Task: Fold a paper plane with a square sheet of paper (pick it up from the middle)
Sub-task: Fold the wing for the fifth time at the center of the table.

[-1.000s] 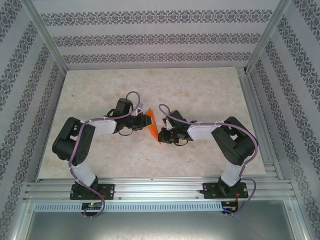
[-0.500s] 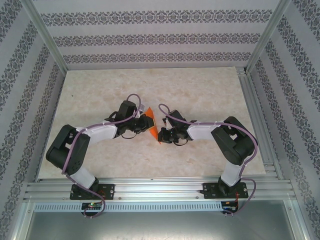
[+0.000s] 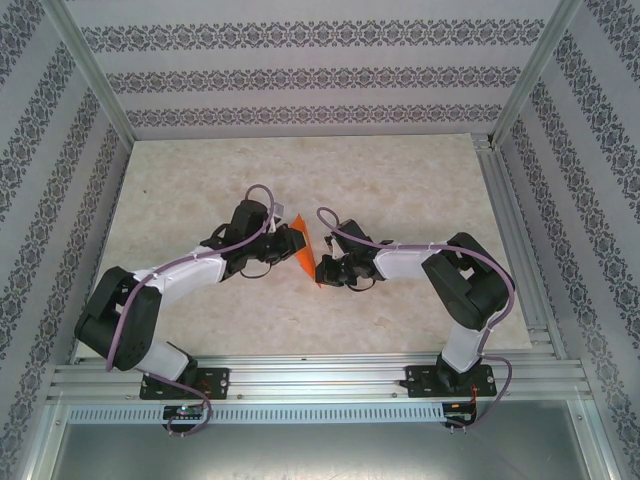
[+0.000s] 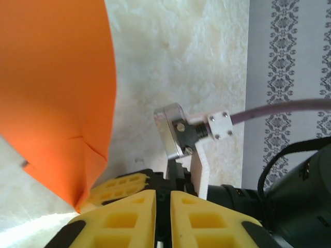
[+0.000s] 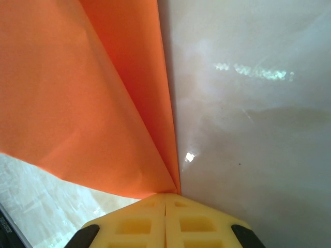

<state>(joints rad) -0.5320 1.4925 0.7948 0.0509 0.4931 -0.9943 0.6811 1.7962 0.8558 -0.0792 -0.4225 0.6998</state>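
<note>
Marbled table (image 3: 400, 180); right hand (image 5: 165, 199) pinches folded orange paper (image 5: 77, 93).

We see the paper (image 3: 303, 250) in bright, plain orange, a shade deeper where one layer shadows another. The table (image 3: 400, 180) is cream with faint beige marbling. The walls (image 3: 300, 78) are pale grey-white, striped with bands of dark floral ornament. The arms (image 3: 195, 265) are white links between black joints, with purple cables (image 3: 258, 190) along them. The left gripper (image 4: 163, 199) and the right gripper (image 5: 165, 201) have yellow fingers with black patches. The frame (image 3: 320, 375) is silvery metal.
</note>
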